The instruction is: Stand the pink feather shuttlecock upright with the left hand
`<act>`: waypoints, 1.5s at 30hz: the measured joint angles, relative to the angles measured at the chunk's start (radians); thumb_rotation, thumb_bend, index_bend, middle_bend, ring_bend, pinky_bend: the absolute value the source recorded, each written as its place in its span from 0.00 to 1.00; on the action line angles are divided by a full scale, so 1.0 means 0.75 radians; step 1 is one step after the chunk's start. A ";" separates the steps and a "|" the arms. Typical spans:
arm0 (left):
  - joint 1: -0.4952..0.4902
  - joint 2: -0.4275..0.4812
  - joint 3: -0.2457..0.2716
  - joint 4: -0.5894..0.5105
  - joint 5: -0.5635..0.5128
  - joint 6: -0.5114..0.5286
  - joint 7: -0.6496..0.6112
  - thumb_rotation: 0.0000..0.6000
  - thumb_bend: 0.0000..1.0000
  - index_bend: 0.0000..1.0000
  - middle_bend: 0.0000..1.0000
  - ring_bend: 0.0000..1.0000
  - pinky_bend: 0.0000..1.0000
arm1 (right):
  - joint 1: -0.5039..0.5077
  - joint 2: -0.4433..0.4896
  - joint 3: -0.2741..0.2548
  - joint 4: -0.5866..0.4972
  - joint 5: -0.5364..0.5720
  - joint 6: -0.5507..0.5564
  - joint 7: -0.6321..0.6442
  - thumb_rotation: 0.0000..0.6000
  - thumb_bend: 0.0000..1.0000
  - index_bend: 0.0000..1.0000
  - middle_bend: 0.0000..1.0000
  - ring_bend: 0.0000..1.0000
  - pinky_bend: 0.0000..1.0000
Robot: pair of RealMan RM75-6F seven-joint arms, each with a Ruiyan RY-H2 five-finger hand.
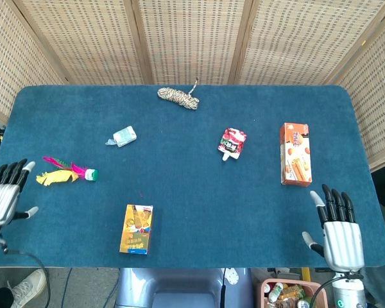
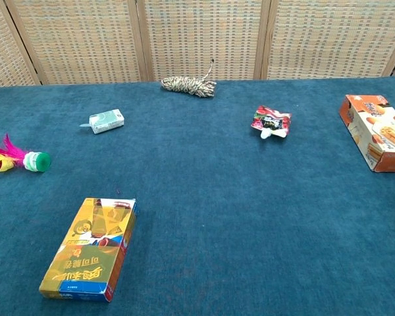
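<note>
The feather shuttlecock [image 1: 67, 173] lies on its side at the left of the blue table, pink and yellow feathers pointing left, green base pointing right. The chest view shows the shuttlecock [image 2: 21, 158] at its left edge. My left hand [image 1: 6, 195] hovers over the table's left front edge, fingers spread and empty, a short way left of and nearer than the feathers. Over the right front corner my right hand [image 1: 335, 227] is also spread wide, holding nothing. Neither hand appears in the chest view.
A yellow box [image 1: 136, 228] lies flat near the front, right of the shuttlecock. A small mint packet [image 1: 124, 136] sits behind it. Farther off are a rope coil [image 1: 178, 97], a red snack pouch [image 1: 231, 142] and an orange biscuit box [image 1: 295, 154].
</note>
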State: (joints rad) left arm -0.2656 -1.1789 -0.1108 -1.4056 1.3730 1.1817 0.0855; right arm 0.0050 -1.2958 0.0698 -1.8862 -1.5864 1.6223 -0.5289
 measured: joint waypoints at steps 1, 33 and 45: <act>-0.025 -0.013 -0.007 0.038 -0.010 -0.040 -0.005 1.00 0.15 0.01 0.00 0.00 0.00 | 0.000 -0.002 0.003 0.003 0.008 -0.002 0.000 1.00 0.00 0.00 0.00 0.00 0.00; -0.518 -0.530 -0.015 1.111 -0.035 -0.658 -0.313 1.00 0.29 0.50 0.00 0.00 0.00 | 0.026 -0.059 0.034 0.121 0.130 -0.061 -0.003 1.00 0.00 0.00 0.00 0.00 0.00; -0.531 -0.556 -0.017 1.138 -0.052 -0.655 -0.266 1.00 0.42 0.68 0.00 0.00 0.00 | 0.025 -0.047 0.033 0.130 0.136 -0.059 0.031 1.00 0.00 0.00 0.00 0.00 0.00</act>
State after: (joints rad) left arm -0.6636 -1.5960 -0.1234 -0.5523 1.3339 0.6906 -0.1141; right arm 0.0240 -1.3312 0.0943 -1.7887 -1.4847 1.5782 -0.5055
